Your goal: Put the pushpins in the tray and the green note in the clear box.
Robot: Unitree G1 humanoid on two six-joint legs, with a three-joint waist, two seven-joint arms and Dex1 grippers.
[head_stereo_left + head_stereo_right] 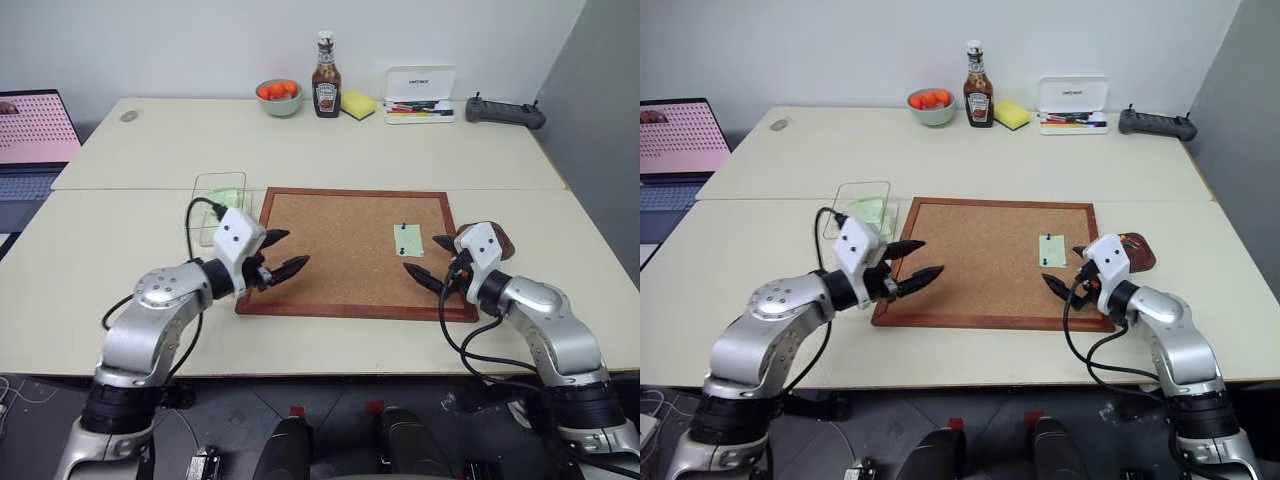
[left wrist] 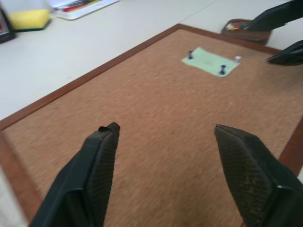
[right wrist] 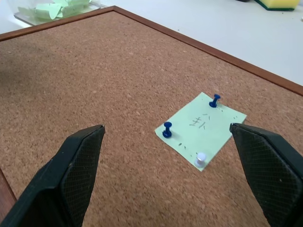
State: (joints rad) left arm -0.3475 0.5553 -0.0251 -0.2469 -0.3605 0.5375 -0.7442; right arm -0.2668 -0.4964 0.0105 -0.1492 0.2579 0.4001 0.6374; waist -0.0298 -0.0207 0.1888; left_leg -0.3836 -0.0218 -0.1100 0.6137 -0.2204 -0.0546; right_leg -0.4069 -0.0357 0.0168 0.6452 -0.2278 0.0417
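The green note (image 3: pixel 201 124) lies on the right part of the cork board (image 1: pixel 340 250). Two blue pushpins (image 3: pixel 167 130) (image 3: pixel 215 100) and a white one (image 3: pixel 201 159) stick in it. My right gripper (image 1: pixel 420 254) hovers open just right of the note, pointing at it, nothing between its fingers. Behind that gripper, off the board's right edge, sits the dark reddish tray (image 1: pixel 1137 250). My left gripper (image 1: pixel 297 248) is open and empty over the board's left edge. The clear box (image 1: pixel 220 195) stands just left of the board, with green slips inside.
Along the table's far edge stand a green bowl of orange fruit (image 1: pixel 279 96), a sauce bottle (image 1: pixel 326 90), a yellow sponge (image 1: pixel 358 104), a white case of pens (image 1: pixel 420 95) and a black controller (image 1: pixel 505 112). A laptop (image 1: pixel 35 140) sits far left.
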